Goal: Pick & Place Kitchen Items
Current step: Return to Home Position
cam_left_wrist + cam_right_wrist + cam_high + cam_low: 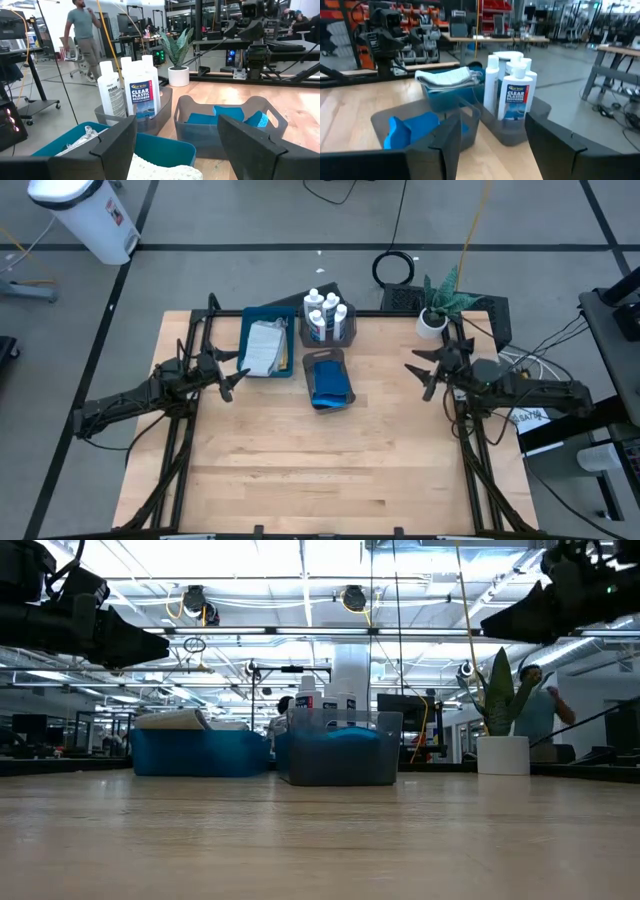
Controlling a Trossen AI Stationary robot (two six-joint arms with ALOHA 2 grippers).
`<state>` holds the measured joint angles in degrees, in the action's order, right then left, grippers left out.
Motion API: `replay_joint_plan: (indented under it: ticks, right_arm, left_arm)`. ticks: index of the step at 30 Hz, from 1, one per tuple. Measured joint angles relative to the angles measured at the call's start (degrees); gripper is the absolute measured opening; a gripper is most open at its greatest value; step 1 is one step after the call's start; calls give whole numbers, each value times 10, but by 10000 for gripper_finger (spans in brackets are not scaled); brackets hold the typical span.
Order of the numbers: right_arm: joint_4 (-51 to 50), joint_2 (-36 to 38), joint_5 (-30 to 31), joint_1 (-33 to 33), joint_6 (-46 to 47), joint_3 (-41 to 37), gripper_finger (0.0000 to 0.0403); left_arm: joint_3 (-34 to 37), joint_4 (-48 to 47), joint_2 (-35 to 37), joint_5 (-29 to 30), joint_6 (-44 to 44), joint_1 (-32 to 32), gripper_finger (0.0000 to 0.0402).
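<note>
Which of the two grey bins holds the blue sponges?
The bin toward the table's middle, with blue sponges inside; the other bin, at the far edge beside the blue tray, holds white bottles.

The table is matt wood, bottles glossy plastic, cloth apparently nubbly.

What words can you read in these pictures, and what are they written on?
"CLEAR PLASTIC RESTORER": on the label of the front white bottle in the left wrist view.
"CLEAR PLASTIC RESTORER": also on the nearest bottle in the right wrist view.
"CLEAR": on the side bottle; the rest of its label is turned away.
The small print on all the bottle labels is too small to read.
The red label on the white floor bin is too small to read.
</note>
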<state>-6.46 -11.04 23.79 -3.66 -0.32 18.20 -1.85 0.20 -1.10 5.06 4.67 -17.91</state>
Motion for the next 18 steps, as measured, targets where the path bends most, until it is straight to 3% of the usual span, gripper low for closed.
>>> replay_joint_plan:
  ticks: [7,18]
  right_arm:
    - [123,7,1,0,-44,-85,192]
    - [98,77,4,0,-66,-90,192]
  left_arm:
    - [0,0,0,0,0,0,283]
    - [0,0,0,0,0,0,283]
